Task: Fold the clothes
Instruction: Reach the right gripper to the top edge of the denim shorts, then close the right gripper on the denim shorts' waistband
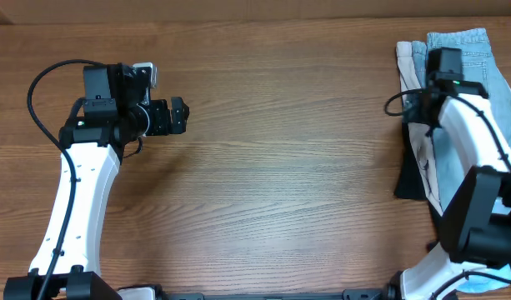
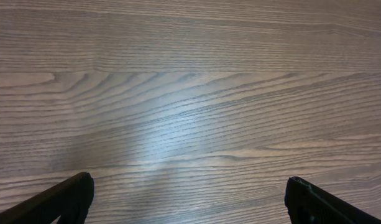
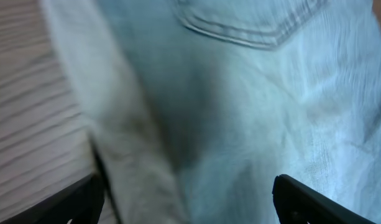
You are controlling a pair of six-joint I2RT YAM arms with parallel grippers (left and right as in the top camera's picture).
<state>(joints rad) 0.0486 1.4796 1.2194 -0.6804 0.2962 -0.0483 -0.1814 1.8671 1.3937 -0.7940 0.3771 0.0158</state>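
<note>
A pile of clothes lies at the table's right edge. Light-blue denim shorts (image 1: 476, 50) lie on top, over a beige garment (image 1: 405, 58) and a black garment (image 1: 409, 179). My right gripper (image 1: 422, 104) hovers over this pile, open. In the right wrist view its fingers (image 3: 187, 199) straddle the denim shorts (image 3: 271, 93), whose back pocket seam shows at the top, and the beige garment (image 3: 125, 143) beside them. My left gripper (image 1: 178, 115) is open and empty at the far left, over bare wood (image 2: 190, 112).
The wooden table (image 1: 280, 167) spans the view. The right arm (image 1: 480, 175) lies over the clothes pile and hides part of it. A pale-blue item (image 1: 488, 285) shows at the bottom right corner.
</note>
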